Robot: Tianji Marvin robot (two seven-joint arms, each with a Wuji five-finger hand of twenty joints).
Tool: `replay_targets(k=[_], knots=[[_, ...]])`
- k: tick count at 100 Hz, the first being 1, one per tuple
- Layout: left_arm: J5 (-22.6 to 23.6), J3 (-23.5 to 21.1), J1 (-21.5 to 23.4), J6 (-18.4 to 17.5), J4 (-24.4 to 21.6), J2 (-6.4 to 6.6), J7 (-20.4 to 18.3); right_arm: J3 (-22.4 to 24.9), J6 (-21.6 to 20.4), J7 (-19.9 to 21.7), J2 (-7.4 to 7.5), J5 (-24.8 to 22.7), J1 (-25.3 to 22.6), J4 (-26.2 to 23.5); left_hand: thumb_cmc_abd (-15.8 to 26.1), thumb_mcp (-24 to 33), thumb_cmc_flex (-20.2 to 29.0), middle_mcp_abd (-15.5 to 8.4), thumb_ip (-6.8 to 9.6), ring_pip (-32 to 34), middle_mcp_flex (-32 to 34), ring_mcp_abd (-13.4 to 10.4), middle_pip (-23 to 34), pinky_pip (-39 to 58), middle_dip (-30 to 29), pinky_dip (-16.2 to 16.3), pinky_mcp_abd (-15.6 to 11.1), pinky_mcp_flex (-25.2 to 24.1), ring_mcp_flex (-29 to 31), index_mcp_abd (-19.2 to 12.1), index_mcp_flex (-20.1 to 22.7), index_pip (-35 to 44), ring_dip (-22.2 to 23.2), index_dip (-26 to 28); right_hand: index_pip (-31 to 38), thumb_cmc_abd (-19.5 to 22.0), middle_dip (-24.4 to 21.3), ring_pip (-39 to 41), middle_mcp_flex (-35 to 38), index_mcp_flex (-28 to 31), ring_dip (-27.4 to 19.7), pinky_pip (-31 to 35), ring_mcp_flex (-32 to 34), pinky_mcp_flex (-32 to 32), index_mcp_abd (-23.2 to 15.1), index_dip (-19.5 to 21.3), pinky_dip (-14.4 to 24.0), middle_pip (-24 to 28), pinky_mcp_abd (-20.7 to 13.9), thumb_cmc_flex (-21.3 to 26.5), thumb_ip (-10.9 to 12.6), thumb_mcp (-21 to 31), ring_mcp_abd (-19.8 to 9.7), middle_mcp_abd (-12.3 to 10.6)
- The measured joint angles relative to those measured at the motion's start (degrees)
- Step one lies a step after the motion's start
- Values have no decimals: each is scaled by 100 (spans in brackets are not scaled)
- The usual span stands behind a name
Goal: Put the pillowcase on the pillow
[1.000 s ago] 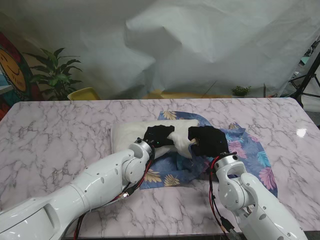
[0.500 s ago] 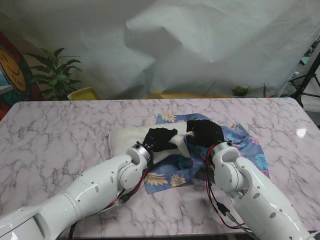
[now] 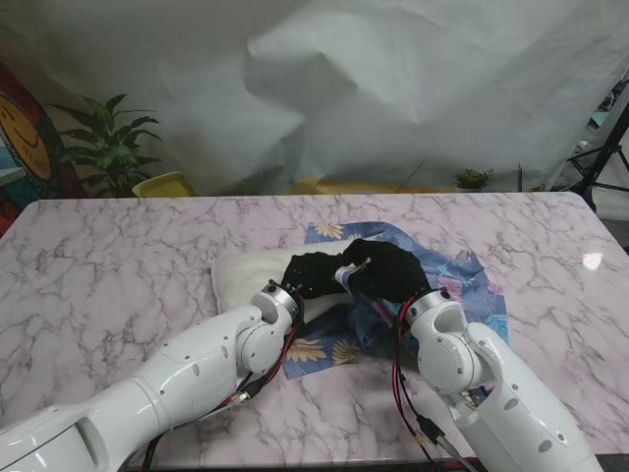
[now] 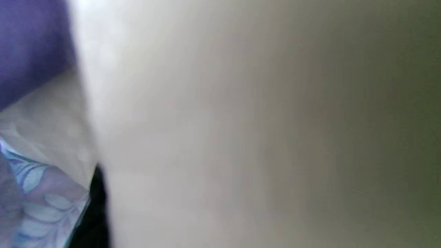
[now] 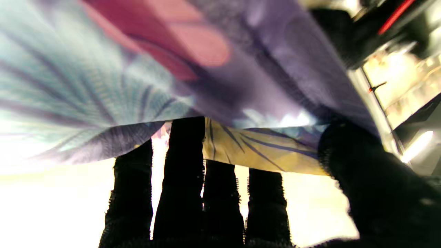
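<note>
The white pillow lies across the middle of the marble table, its right end hidden under both black-gloved hands. My left hand is closed on that end; its wrist view is filled by blurred white pillow with a strip of pillowcase beside it. The blue floral pillowcase is spread to the right, bunched toward the pillow. My right hand is loosening around its opening edge. In the right wrist view the fingers go under the pillowcase and the thumb is on the other side.
The marble table stretches wide on both sides. A white sheet hangs behind it. Beyond the far left edge stand a potted plant and a yellow chair. A dark tripod stands at the far right.
My right hand has moved left, dragging the pillowcase's edge over the pillow's right end until it meets my left hand. The pillowcase has bunched leftward.
</note>
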Motion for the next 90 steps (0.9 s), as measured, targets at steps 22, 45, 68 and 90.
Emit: replay_targets(k=[22,45,68,90], knots=[[-22,-3,10,-75,48,-34,48,414,-163,2278,494,-1151,-337,-937,-3,1,-7,-3,0,16,1,-2,30,44,-5,0,-1,7,9,-5,5,0,0,17,-1989,-404,-348,-697,-2409,-1331,-873,-985,-2687,-1669,826,-1204,-146,-639,-415,48,96,-219,65,362],[-40,73,-24,-277,183,-61,64,484,-204,1997,543,-1252,-355,-826,-3,134,-73,-5,0,45,37,-2,47,68,-5,0,-1,34,44,-21,54,0,-1,44,-4990,-375,-1304,-1021,-2772,-1750,-1278,-1295,-4298,-2713,1197,-1979,-953,-2837,-328,1,86,-1065,322,679],[-27,87,-29,-399,267,-66,92,424,474,88,412,-1970,-439,-683,-3,134,-78,-11,0,45,40,-7,48,69,-5,0,-2,38,46,-27,59,0,-1,50,-4362,-291,-907,-996,-2771,-1733,-1276,-1143,-3989,-2459,1018,-712,-977,-1879,-328,-4,63,-593,352,605],[99,133,-30,-509,352,-58,242,390,844,219,307,-2240,-172,-335,-3,134,-81,-20,0,46,41,-12,48,69,-5,0,-7,40,47,-35,58,0,-1,50,-1971,-625,-299,-591,-2610,-1757,-1044,-830,-3037,-1830,375,-1376,-599,-194,-326,206,-8,565,304,299]])
